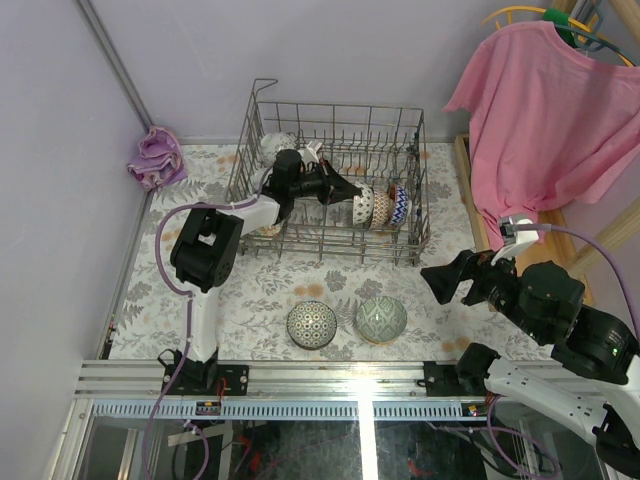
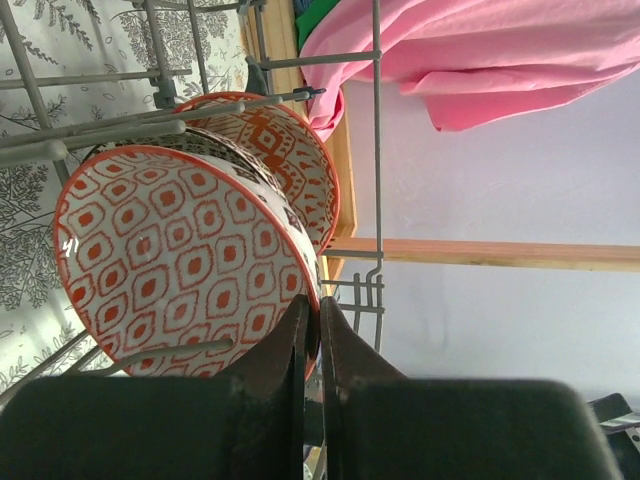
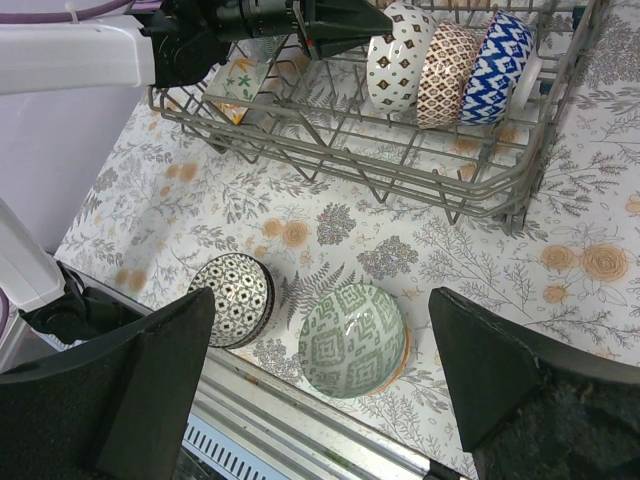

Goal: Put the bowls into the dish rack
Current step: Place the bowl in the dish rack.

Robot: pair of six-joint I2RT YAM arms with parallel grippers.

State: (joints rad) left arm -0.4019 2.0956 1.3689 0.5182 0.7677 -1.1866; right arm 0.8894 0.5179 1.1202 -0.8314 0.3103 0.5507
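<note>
While the worktop [image 1: 260, 300] carries the rack [image 1: 340, 106] at its far side, the left pincer [image 2: 312, 305] inside it pinches the rim of a red bowl [image 2: 180, 260]; the right pincer [image 3: 320, 300] hangs spread above a green bowl [image 3: 352, 340] and a black bowl [image 3: 232, 298].

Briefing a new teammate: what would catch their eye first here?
The left gripper, inside the dish rack, pinches the rim of a red-and-white bowl. A bright pink shirt hangs at the right. A pale green bowl and a dark patterned bowl sit on the floral table near the open right gripper.
</note>
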